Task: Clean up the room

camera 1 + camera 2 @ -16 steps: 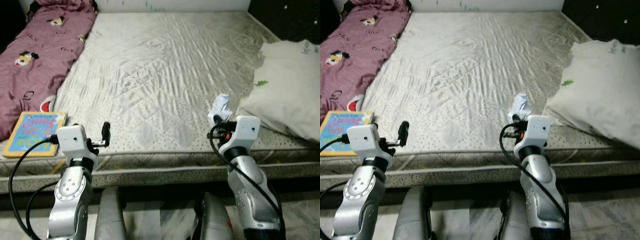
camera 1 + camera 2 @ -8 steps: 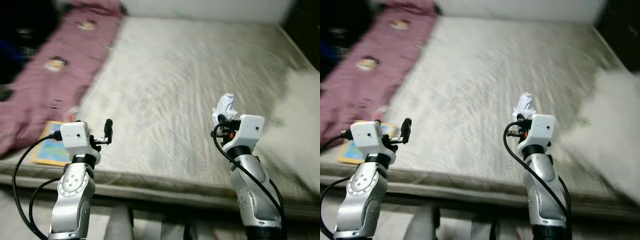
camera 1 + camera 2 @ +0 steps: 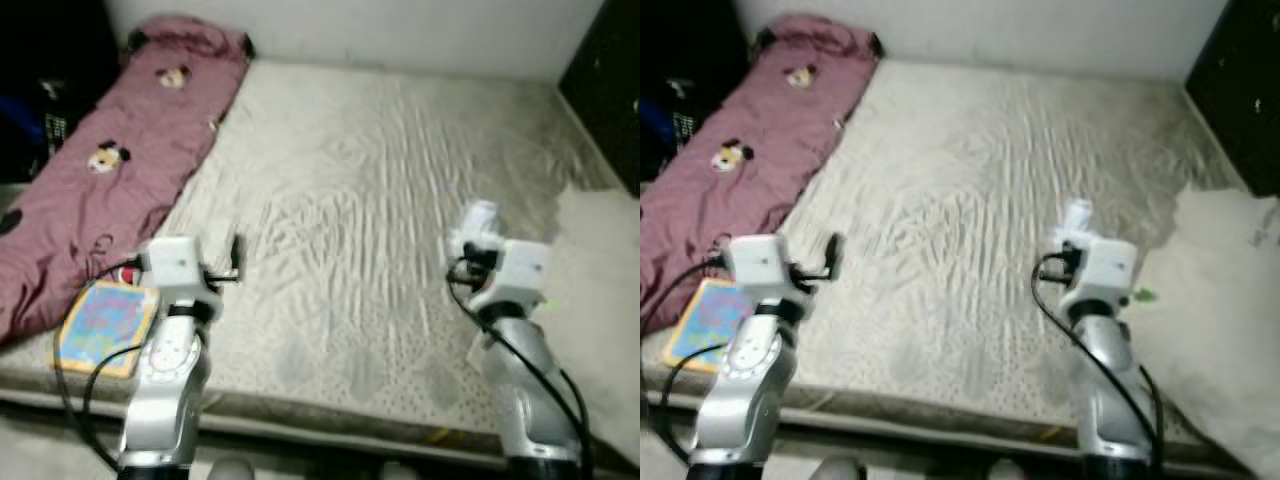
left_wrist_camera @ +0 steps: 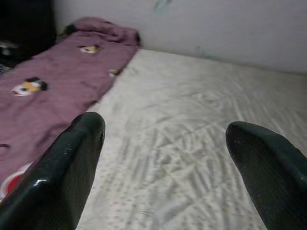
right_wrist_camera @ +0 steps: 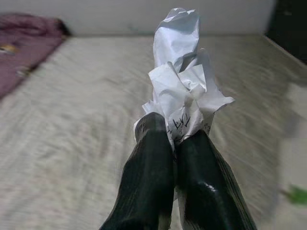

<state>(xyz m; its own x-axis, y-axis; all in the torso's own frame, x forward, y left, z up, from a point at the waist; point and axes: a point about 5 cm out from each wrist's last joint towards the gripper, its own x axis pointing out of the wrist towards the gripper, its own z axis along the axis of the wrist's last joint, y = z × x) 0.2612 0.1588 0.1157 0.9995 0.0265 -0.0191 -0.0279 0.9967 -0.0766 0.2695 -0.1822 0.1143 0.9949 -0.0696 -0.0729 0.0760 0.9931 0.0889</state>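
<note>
Left eye view: a bare quilted mattress (image 3: 370, 200) runs back to a pale wall. A maroon quilt (image 3: 110, 180) with cartoon prints lies along the robot's left edge of it, and a colourful book (image 3: 103, 325) rests on the near left corner, just beside the quilt. A white pillow (image 3: 605, 290) sits at the right edge. The left gripper (image 3: 236, 260) is raised over the near left part of the mattress, fingers forward, with nothing in it. The right gripper (image 3: 478, 236) is raised over the near right part and carries a crumpled paper (image 3: 478, 217) above the bedding, clear of the surface.

Right eye view: same layout. The paper (image 3: 1077, 217) stands upright from the right gripper (image 3: 1074, 238), between the middle of the mattress and the pillow (image 3: 1230, 310) (the frame is slightly blurred, so finer detail is not legible).

Left wrist view: the two black fingers (image 4: 72, 163) stand wide apart, with open mattress (image 4: 192, 120) between them and nothing gripped. The quilt (image 4: 53, 81) lies along one side.

Right wrist view: the two fingers (image 5: 148, 191) are pressed together on the lower end of the white crumpled paper (image 5: 180, 91), which rises above the fingertips. Some dark writing shows on the paper near the grip (too small to read). Mattress (image 5: 72, 120) lies beyond and below.
</note>
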